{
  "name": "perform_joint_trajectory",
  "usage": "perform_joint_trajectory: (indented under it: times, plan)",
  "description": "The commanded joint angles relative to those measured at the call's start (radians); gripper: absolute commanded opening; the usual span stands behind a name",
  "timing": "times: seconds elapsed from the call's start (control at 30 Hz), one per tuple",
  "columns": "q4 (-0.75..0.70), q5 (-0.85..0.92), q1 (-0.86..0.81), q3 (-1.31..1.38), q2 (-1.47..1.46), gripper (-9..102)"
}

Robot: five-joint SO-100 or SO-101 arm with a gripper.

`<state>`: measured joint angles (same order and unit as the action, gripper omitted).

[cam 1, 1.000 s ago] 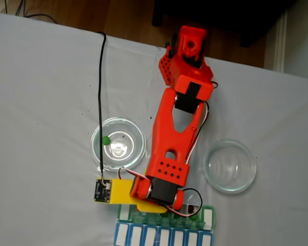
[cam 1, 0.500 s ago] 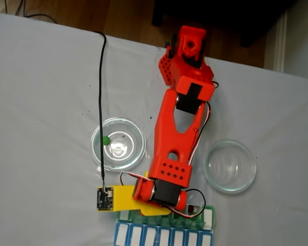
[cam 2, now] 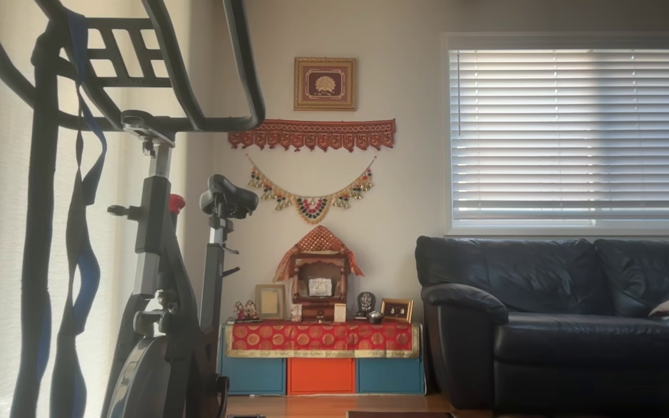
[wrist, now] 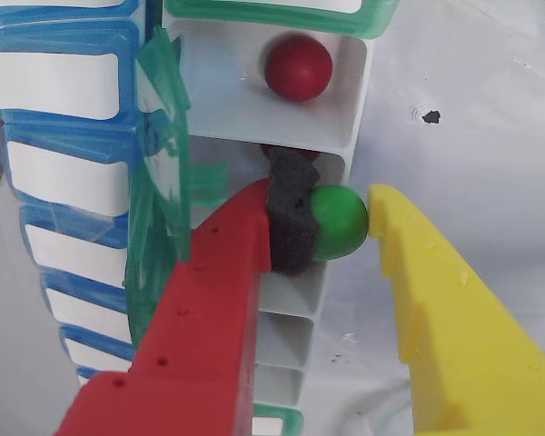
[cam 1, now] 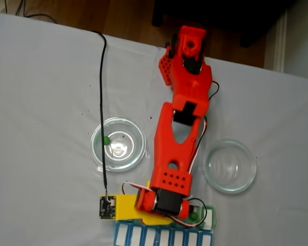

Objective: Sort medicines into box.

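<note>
In the wrist view my gripper point(wrist: 334, 218) is shut on a glossy green pill point(wrist: 338, 222), held between the black foam pad on the red finger point(wrist: 220, 300) and the tip of the yellow finger point(wrist: 436, 309). The pill hangs over the outer edge of a white compartment of the box point(wrist: 345, 86). A red pill point(wrist: 297, 65) lies in the neighbouring compartment. Another red pill point(wrist: 274, 152) peeks out behind the foam. In the fixed view the red arm point(cam 1: 174, 148) reaches down over the box point(cam 1: 164, 236) at the bottom edge. One green pill point(cam 1: 107, 139) lies in the left glass dish point(cam 1: 136, 148).
Translucent green lids point(wrist: 159, 182) stand open beside the blue row point(wrist: 64, 100). A second glass dish point(cam 1: 229, 165) sits right of the arm, and a black cable point(cam 1: 101, 102) runs across the white cloth. The other view shows a living room.
The arm has stretched further toward the box. The wrist with its yellow part moved down the fixed view, closer to the box's compartments.
</note>
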<state>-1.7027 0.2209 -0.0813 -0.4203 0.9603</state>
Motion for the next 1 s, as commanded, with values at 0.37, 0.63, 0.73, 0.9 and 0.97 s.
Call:
perform_joint_trajectory:
  times: [0.37,0.63,0.73,0.9,0.97]
  plan:
    - [-0.206,-0.034,-0.002,0.568,-0.164,1]
    - [-0.206,0.005,-0.02,0.259,0.031,1]
    - [-0.206,0.006,-0.02,0.244,0.04,1]
    - [-0.206,0.0,-0.029,0.215,0.067,1]
    - [-0.206,0.0,-0.032,0.184,0.091,1]
